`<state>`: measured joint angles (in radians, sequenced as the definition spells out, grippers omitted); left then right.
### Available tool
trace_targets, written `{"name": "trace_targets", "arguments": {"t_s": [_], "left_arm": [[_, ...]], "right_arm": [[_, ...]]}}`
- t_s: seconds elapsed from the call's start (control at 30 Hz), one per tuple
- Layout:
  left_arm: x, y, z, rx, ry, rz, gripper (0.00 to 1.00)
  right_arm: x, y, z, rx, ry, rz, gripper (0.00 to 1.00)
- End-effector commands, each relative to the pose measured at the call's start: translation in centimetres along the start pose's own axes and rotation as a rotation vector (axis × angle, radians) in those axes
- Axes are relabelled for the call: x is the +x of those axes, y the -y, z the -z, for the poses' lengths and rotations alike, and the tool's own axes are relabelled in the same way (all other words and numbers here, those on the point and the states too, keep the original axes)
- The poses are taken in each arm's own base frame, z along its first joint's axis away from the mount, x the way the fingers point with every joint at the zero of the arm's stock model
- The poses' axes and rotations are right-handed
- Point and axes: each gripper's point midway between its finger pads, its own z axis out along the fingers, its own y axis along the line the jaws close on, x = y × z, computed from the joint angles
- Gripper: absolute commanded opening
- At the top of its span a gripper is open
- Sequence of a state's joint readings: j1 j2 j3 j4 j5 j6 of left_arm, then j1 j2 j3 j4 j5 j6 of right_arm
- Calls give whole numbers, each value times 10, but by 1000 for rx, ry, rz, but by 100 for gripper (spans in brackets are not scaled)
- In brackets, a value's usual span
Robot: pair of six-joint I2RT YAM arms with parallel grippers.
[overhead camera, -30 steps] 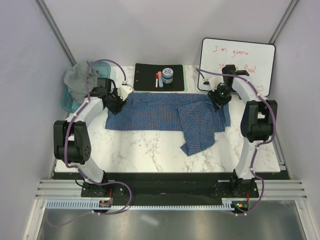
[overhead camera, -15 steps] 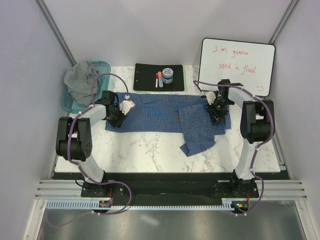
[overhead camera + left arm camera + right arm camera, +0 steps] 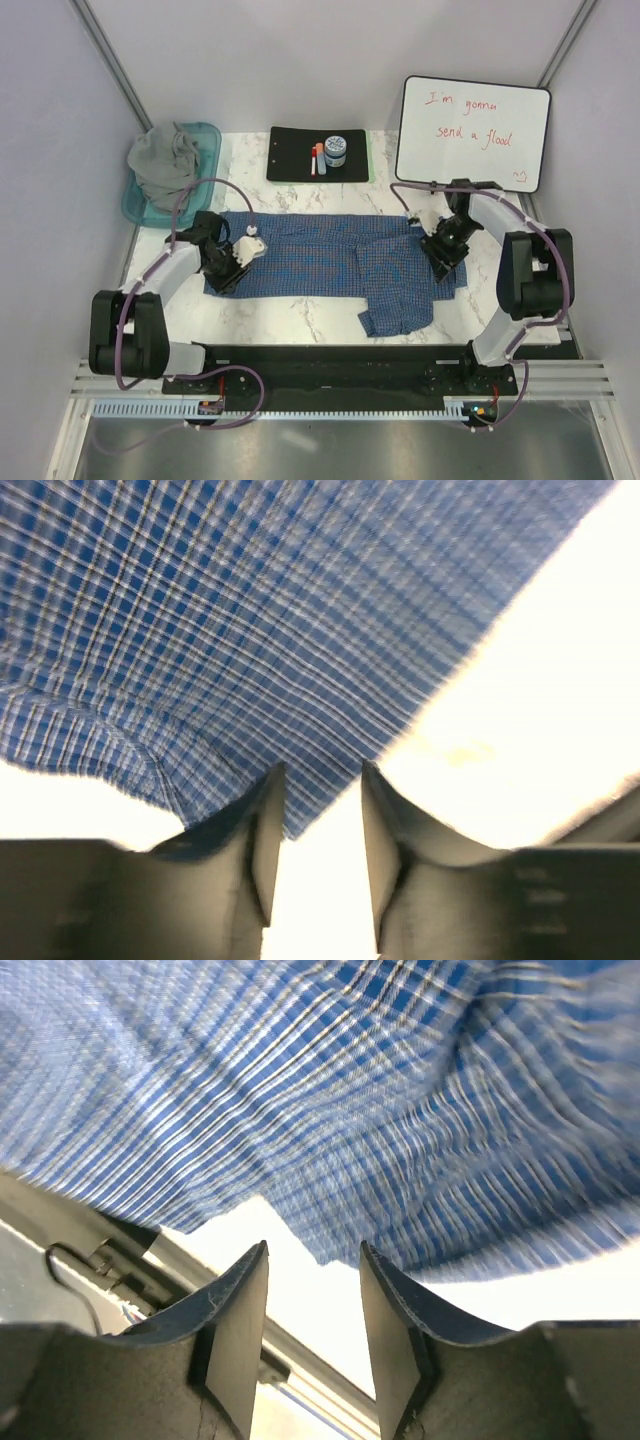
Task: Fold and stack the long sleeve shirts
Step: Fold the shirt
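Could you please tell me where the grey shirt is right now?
In the top view, the grey shirt lies heaped in the teal tub at the table's far-left corner, left of the black mat.

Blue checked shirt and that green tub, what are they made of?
The blue checked shirt looks like thin woven cloth, probably cotton: it has fine crossing threads, soft wrinkles and no shine. The green tub looks like plastic: it has see-through teal walls and a smooth, slightly glossy rim.
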<state>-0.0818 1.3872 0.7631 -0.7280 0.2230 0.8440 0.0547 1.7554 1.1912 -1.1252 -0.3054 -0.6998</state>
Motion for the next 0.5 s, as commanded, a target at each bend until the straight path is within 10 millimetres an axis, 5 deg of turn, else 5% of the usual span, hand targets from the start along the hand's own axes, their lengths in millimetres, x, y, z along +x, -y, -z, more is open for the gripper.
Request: {"name": "trace_targets", "arguments": {"t_s": [0.0,0.1,0.2,0.47], "left_arm": [[-64,13,61,61,263,-57,47],[-113,21,89,127,424,-78,56],[-148,34,95,180,504,-116,65],[-181,93,67,259,485,-300,70]], "right_arm": [[-37,-6,68,65,173,77,50],[-61,-1,80,66,236,89,50],[-77,12,74,56,240,72,48],[-105,39,55,56,248,77,47]]}}
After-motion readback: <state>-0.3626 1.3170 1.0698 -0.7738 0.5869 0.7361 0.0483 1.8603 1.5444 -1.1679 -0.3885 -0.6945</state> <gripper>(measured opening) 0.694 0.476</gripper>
